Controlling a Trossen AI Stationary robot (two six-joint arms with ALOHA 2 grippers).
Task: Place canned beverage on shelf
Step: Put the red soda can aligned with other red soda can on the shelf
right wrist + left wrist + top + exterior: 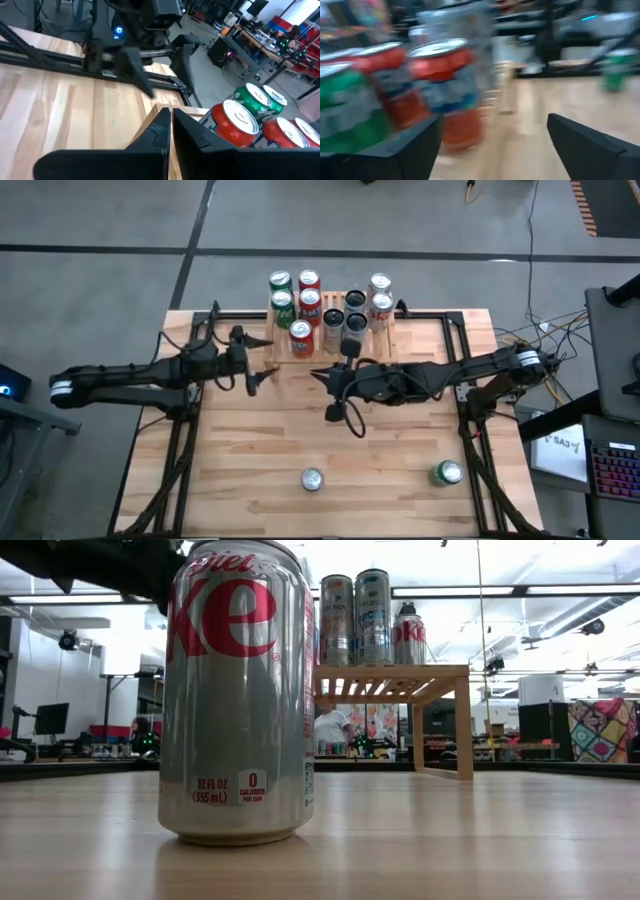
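Two cans stood upright on the near part of the table [250, 440], well apart from both arms: a silver can [312, 479] and a green can [447, 473]. The shelf [385, 328], already full of cans, was at the far edge. The left gripper [256, 378], its fingers apart and holding nothing, hovered just beside the shelf's front. The right gripper [318, 375], its fingers pressed together and also empty, was near it. I judged the right arm nearer to the green can; bare wood between them gave free room.
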